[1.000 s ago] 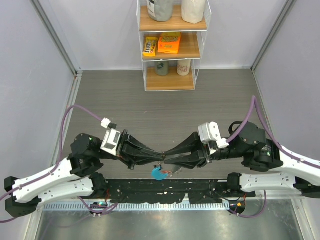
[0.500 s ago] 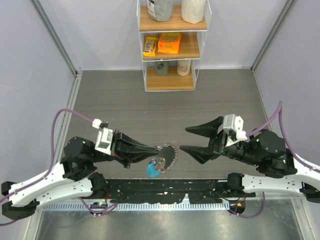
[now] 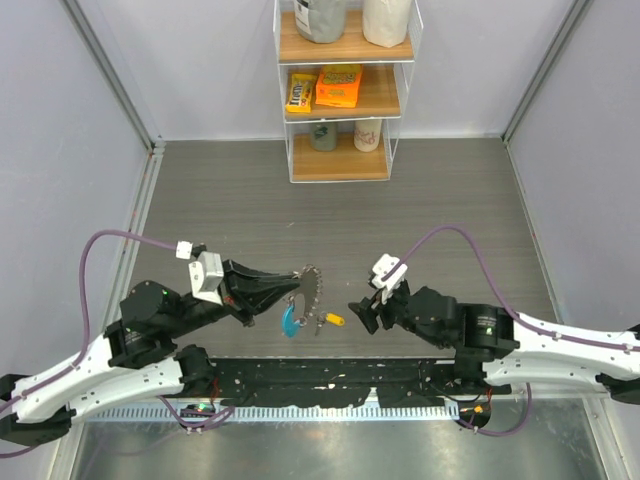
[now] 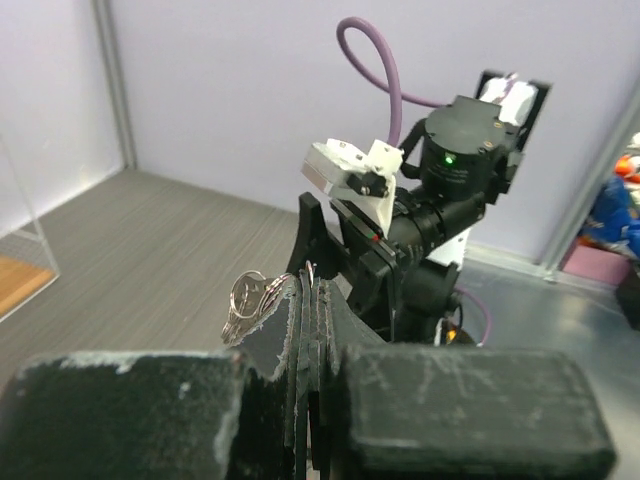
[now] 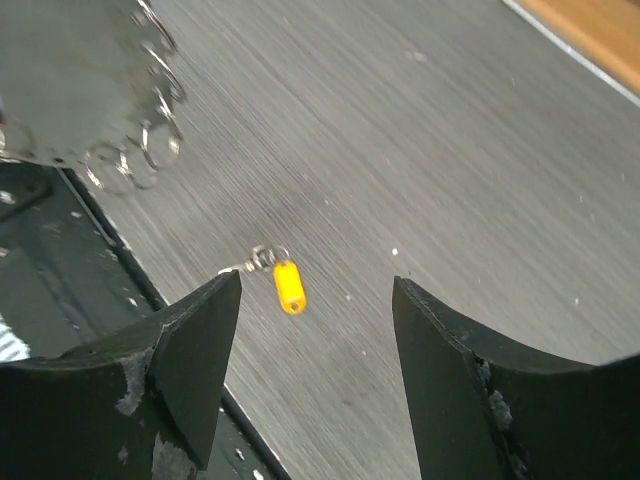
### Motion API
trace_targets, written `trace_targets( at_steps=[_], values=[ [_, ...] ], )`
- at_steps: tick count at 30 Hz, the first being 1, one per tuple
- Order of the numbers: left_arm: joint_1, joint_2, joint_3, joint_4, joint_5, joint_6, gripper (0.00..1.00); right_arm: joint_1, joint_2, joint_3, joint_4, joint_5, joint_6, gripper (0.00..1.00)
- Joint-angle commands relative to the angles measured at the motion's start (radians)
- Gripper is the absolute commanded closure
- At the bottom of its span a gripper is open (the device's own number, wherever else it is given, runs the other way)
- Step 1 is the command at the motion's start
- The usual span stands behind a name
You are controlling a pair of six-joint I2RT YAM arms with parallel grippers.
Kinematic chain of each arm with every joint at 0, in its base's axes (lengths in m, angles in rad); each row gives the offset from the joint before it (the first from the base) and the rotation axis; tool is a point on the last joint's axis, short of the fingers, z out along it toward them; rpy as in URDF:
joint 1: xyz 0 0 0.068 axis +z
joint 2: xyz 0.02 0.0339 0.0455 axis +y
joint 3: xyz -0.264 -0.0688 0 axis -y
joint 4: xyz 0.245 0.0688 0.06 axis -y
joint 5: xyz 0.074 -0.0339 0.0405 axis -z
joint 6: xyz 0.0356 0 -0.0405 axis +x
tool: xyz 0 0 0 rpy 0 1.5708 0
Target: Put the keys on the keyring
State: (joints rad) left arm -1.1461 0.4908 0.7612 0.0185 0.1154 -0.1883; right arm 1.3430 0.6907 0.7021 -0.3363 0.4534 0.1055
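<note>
Your left gripper [image 3: 292,281] is clamped shut on the keyring [image 3: 321,292]; your right gripper [image 3: 361,309] gapes empty.
The left wrist view misses the yellow key [image 5: 289,287]; the right wrist view frames it between its spread fingers.

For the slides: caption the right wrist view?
Open right fingers framing the yellow-tagged key above the table; keyring at upper left.

Right wrist view: keyring [image 5: 140,150] at 11 o'clock is blurred and cut off by the top edge. Yellow key [image 5: 289,287]: blade too small to tell; its metal part ends in view just above the left-hand fingertip. Left wrist view: left fingers [image 4: 450,410] hide most of the keyring.
</note>
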Motion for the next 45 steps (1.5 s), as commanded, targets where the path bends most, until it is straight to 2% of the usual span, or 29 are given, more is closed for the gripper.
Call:
trace_targets(
  at_steps=[1, 10, 14, 17, 21, 25, 29, 32, 39, 45],
  values=[
    [-0.003, -0.012, -0.014, -0.011, -0.143, 0.05, 1.0, -0.036, 0.041, -0.053, 0.082, 0.068, 0.088, 0.32],
    [-0.003, -0.066, -0.048, -0.061, -0.313, 0.075, 1.0, -0.254, 0.194, -0.09, 0.132, -0.182, 0.21, 0.36],
    [-0.003, -0.095, -0.066, -0.072, -0.388, 0.078, 1.0, -0.265, 0.262, -0.069, 0.152, -0.24, 0.203, 0.36],
    [-0.003, -0.11, -0.072, -0.081, -0.434, 0.072, 1.0, -0.265, 0.337, -0.027, 0.142, -0.309, 0.137, 0.36],
    [-0.004, -0.135, -0.089, -0.097, -0.519, 0.047, 1.0, -0.265, 0.427, 0.032, 0.103, -0.32, 0.068, 0.35],
    [-0.004, -0.169, -0.115, -0.103, -0.597, 0.035, 1.0, -0.265, 0.53, 0.085, 0.092, -0.317, 0.098, 0.36],
    [-0.003, -0.19, -0.131, -0.104, -0.612, 0.033, 1.0, -0.263, 0.635, 0.103, 0.129, -0.37, 0.132, 0.4],
    [-0.003, -0.207, -0.131, -0.117, -0.605, 0.036, 1.0, -0.262, 0.694, 0.099, 0.157, -0.419, 0.099, 0.42],
    [-0.004, -0.241, -0.137, -0.138, -0.583, 0.038, 1.0, -0.26, 0.777, 0.092, 0.218, -0.44, 0.011, 0.41],
    [-0.004, -0.279, -0.152, -0.153, -0.582, 0.035, 1.0, -0.265, 0.852, 0.089, 0.299, -0.536, -0.009, 0.4]
  ],
)
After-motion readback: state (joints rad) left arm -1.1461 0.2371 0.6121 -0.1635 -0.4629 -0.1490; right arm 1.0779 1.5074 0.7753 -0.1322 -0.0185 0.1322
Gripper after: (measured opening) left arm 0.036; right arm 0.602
